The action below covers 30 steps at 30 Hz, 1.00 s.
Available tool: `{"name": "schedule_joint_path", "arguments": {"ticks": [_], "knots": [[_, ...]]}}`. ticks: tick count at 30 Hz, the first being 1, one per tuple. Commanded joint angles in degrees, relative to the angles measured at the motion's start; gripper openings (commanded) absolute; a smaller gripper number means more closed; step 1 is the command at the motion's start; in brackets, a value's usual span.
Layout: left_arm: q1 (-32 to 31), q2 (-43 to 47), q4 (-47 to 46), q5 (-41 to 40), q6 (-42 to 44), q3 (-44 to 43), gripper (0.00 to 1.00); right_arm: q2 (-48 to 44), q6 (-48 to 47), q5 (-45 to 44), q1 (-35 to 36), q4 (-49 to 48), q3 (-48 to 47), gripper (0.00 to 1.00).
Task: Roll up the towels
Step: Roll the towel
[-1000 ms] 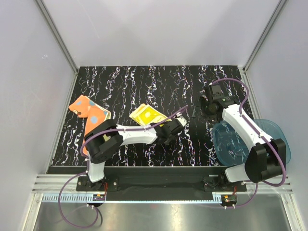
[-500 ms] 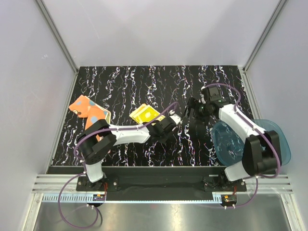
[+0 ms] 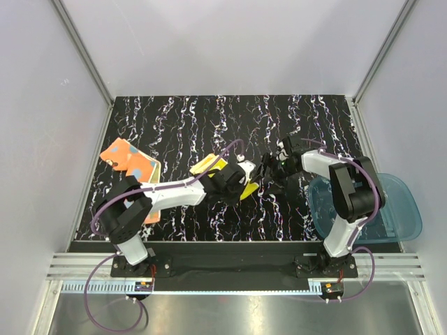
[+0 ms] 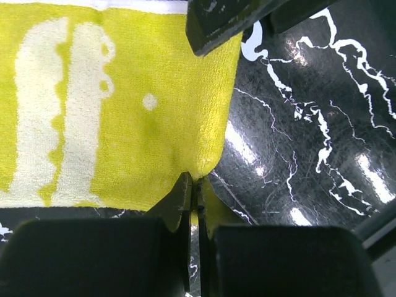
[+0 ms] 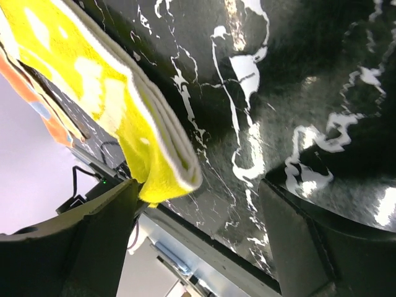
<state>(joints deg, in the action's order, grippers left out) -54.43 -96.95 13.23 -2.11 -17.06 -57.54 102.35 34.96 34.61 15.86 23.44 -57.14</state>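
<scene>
Lab test cell, plain white enclosure walls [image 3: 230, 42], black marbled tabletop [image 3: 209, 118]

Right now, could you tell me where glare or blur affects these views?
Left wrist: bright glare streaks on the glossy table; yellow towel sharp. Right wrist: strong reflections on the table, near jaws blurred. Top external: evenly lit, no blur.

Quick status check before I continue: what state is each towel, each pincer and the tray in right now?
Yellow towel: folded, one corner pinched and lifted by the left pincer.
Orange dotted towel: folded flat on the table, untouched, not rolled.
Left pincer: shut on the yellow towel's corner.
Right pincer: open, empty, beside the yellow towel's edge.
Blue tray: at the table's right edge, nothing seen in it.
</scene>
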Motion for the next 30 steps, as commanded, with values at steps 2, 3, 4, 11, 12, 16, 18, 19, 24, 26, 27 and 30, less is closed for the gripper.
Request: {"name": "schedule_joint_path", "arguments": {"ticks": [2, 3, 4, 11, 12, 16, 18, 19, 24, 26, 27, 30], "knots": [[1.7, 3.5, -4.0, 4.7, -1.7, 1.9, 0.00, 2.1, 1.6, 2.8, 1.5, -4.4, -0.2, 0.84], [1.8, 3.7, -4.3, 5.1, -1.8, 2.2, 0.00, 2.5, 1.9, 2.8, 1.5, -4.7, -0.2, 0.83], [2.0, 4.0, -4.4, 5.6, -2.0, 2.3, 0.00, 2.9, 2.2, 2.9, 1.7, -5.2, -0.2, 0.82], [2.8, 4.5, -5.7, 7.8, -2.6, 3.0, 0.00, 6.2, 3.3, 3.0, 2.3, -7.1, -1.5, 0.65], [2.9, 4.7, -5.8, 8.2, -2.9, 3.3, 0.00, 6.5, 3.2, 2.9, 2.2, -7.0, -1.9, 0.58], [3.5, 5.1, -6.4, 9.3, -3.4, 3.8, 0.00, 6.6, 2.5, 2.2, 2.3, -6.2, -2.8, 0.37], [3.6, 5.2, -6.6, 9.6, -3.5, 4.0, 0.00, 6.6, 2.0, 1.4, 2.2, -5.3, -3.6, 0.29], [3.5, 5.3, -6.6, 9.9, -3.5, 4.1, 0.00, 6.7, 1.7, 1.2, 2.3, -5.1, -3.8, 0.21], [3.6, 6.0, -5.9, 9.9, -3.2, 4.8, 0.00, 6.6, 0.0, -1.6, 2.3, -1.7, -6.1, 0.02], [3.6, 6.0, -5.2, 9.4, -3.1, 5.0, 0.00, 6.4, -0.2, -1.8, 2.3, -0.6, -6.9, 0.00], [3.5, 6.0, -4.9, 9.2, -2.9, 5.2, 0.00, 6.3, -0.7, -2.0, 2.2, -0.3, -7.2, 0.00], [3.2, 5.8, -4.4, 8.2, -2.6, 6.1, 0.00, 6.2, -1.3, -2.4, 2.2, 1.2, -8.4, 0.00]]}}
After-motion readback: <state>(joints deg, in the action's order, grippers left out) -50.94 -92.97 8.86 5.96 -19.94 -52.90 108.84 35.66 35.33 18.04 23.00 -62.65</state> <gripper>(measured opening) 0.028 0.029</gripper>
